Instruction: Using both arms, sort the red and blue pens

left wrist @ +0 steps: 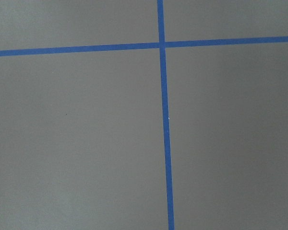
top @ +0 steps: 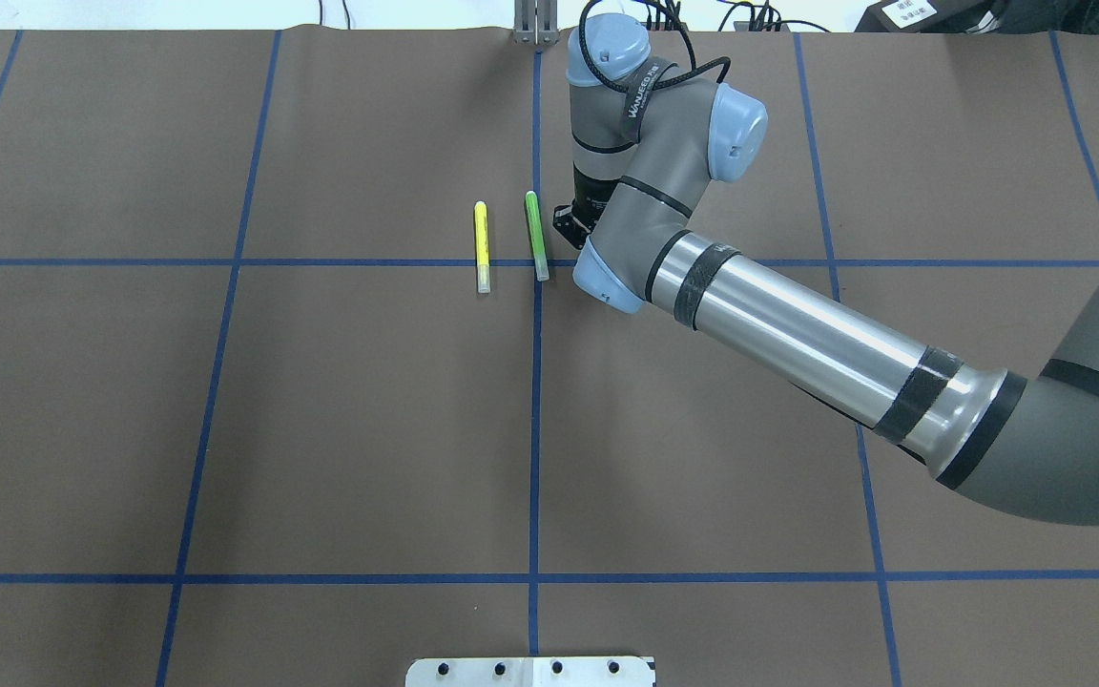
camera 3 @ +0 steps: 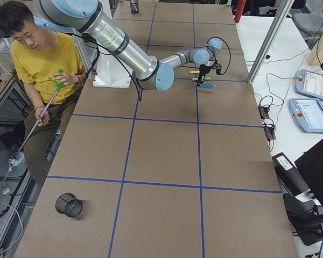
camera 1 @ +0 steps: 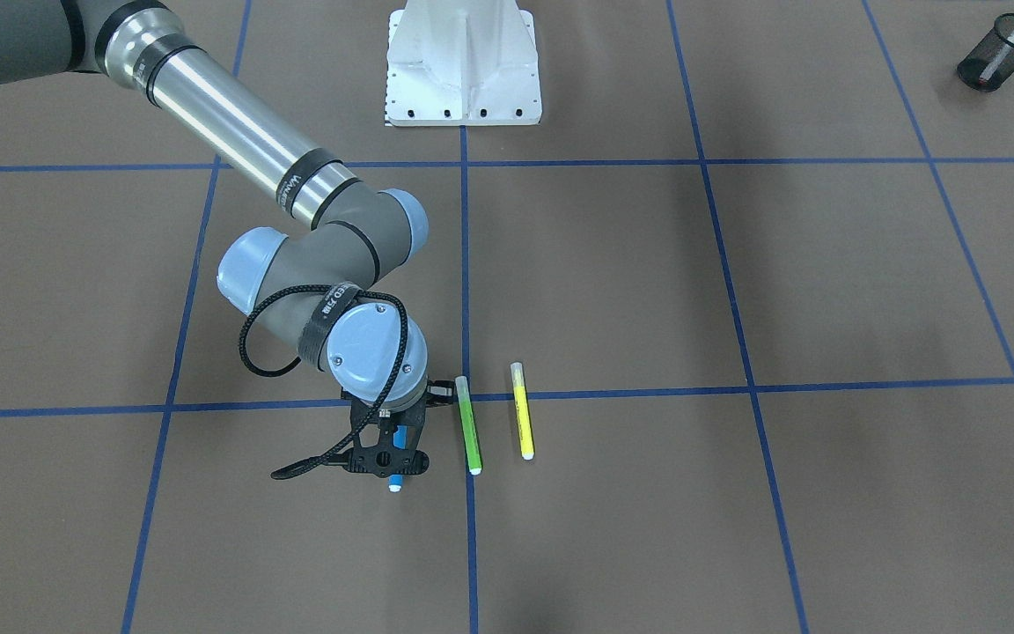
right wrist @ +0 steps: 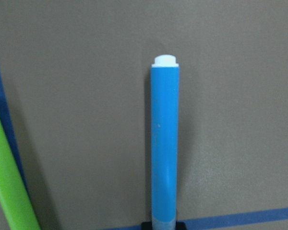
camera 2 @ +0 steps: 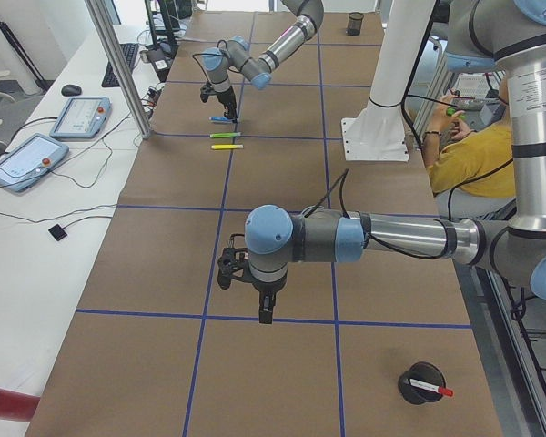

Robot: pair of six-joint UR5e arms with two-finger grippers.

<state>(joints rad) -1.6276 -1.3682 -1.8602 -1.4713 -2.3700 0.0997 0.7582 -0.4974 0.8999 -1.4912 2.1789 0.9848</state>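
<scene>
REMOTE STATION: My right tool (camera 1: 390, 463), black and two-fingered, points down at the brown paper surface (camera 1: 736, 528) with its blue tape grid. It is clamped on the blue pen (right wrist: 164, 143), a glossy sky-blue plastic barrel with a white end plug. The barrel turns greyish at the cap end, where black pads (right wrist: 145, 226) hug both its sides. The pen sits low at the surface, just beside the slim green marker (camera 1: 469, 425). The slim yellow marker (camera 1: 522, 412) lies beyond that, and all three run roughly parallel. The red pen (camera 2: 429, 389), white-barrelled with a red end, leans in the black wire-mesh cup (camera 1: 973, 70) on the left arm's side. My left tool (camera 2: 267, 315) hangs over bare paper, well apart from the markers; I cannot tell whether it is apart or together.
</scene>
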